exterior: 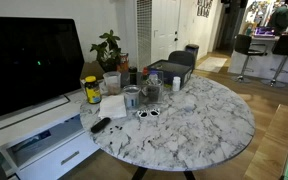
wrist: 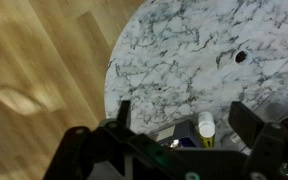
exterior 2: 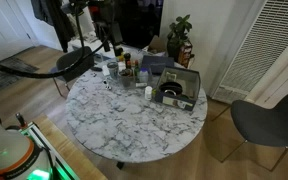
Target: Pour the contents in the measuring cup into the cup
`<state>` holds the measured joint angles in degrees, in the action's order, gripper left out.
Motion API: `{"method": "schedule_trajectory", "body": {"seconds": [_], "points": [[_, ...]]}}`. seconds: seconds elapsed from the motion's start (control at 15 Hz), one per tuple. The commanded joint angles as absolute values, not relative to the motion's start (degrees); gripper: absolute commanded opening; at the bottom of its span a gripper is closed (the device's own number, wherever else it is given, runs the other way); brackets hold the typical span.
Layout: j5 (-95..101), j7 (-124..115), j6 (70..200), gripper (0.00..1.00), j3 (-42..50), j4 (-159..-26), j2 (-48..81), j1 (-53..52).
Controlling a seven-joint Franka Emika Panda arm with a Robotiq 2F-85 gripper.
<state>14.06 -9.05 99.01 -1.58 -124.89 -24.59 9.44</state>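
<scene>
A clear measuring cup (exterior: pixel 111 82) stands at the back of the round marble table (exterior: pixel 204 125), next to a yellow bottle (exterior: pixel 91 90). A grey cup (exterior: pixel 132 97) stands just in front of it. In an exterior view the cluster sits at the table's far edge (exterior 2: pixel 114 70). My gripper (wrist: pixel 187 125) is open and empty, high above the table's edge. Between its fingers the wrist view shows a small white bottle (wrist: pixel 205 127) and a dark box. The measuring cup does not show in the wrist view.
A white napkin (exterior: pixel 112 105), a black remote (exterior: pixel 101 125) and sunglasses (exterior: pixel 147 113) lie near the cups. A blue box (exterior: pixel 169 72) and a black tray (exterior 2: pixel 176 90) stand further along. A TV (exterior: pixel 29 60) and a plant (exterior: pixel 108 45) are behind. A grey chair (exterior 2: pixel 269 120) stands nearby.
</scene>
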Motion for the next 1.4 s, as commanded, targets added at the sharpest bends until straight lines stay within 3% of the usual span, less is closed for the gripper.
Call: {"method": "schedule_trajectory", "body": {"seconds": [0.0,0.87,1.33], "points": [[14.52,-9.48,98.78,1.00,-0.44,-124.76,-24.53,8.03],[14.52,-9.48,98.78,1.00,-0.44,-124.76,-24.53,8.03],[6.83,-17.85,99.74,1.00,-0.84,-127.34,-15.91,6.73]]}}
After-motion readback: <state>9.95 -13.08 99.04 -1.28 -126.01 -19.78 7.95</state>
